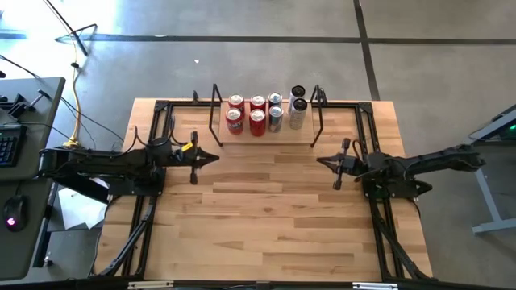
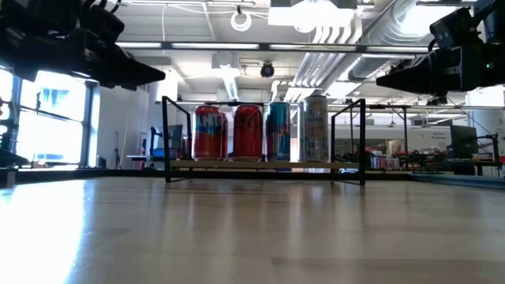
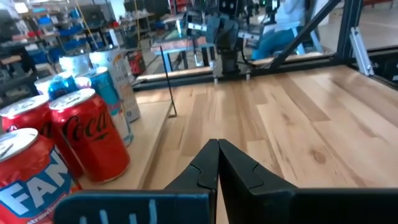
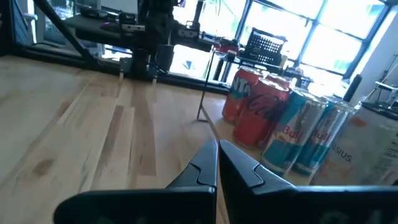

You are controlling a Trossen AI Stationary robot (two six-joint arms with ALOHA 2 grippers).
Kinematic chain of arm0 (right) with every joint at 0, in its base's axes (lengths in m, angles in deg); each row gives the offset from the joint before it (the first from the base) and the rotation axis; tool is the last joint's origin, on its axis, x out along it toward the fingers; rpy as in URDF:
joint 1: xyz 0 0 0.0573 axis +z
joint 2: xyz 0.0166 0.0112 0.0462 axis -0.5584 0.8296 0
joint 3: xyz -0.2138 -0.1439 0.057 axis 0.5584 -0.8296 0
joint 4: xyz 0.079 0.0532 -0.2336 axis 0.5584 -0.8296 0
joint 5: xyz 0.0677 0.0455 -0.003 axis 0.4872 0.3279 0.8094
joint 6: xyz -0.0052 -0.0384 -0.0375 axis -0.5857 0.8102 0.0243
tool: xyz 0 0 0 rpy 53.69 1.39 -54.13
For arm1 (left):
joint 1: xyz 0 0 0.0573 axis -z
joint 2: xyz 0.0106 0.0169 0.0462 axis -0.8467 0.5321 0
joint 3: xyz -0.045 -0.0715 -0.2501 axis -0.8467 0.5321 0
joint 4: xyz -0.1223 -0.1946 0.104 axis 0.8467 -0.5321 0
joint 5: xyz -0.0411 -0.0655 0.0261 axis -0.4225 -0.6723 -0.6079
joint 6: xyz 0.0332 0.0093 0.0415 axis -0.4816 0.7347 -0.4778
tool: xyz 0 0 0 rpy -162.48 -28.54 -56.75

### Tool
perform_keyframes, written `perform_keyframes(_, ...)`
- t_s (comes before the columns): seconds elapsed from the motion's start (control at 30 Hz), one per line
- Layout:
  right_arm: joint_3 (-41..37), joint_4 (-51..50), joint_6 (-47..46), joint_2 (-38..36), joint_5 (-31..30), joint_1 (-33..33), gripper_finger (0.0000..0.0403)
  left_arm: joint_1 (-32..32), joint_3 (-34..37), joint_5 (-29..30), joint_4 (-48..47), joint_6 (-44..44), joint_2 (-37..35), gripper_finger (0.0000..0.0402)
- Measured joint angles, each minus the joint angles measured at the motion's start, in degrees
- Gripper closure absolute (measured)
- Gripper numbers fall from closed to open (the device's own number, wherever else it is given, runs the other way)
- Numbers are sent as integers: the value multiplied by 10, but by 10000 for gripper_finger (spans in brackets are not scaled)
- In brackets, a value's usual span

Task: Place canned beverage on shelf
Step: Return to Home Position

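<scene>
Presently logged: cans (image 1: 257, 113) all stood on shelf (image 1: 266, 138), none on the table (image 1: 266, 217); placement looked done. Left gripper (image 1: 214, 158) and right gripper (image 1: 320, 161) closed, empty, near it; I judged only homing left.

By the left gripper (image 3: 217, 144), the near can (image 3: 25, 180) reads "FAN", the red can (image 3: 87, 134) beyond "Coca"; by the right gripper (image 4: 217, 144), a blue can (image 4: 287, 134) "Red Bull".
</scene>
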Motion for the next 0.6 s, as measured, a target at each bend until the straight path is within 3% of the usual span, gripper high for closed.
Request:
perform_keyframes(0.33, 0, -101, -22, -103, 2, 0, 403, 2, 70, 0, 12, 6, -105, 401)
perform_keyframes(0.6, 0, -126, -13, -163, 5, -4, 403, 1, 69, -1, -64, 9, -183, 401)
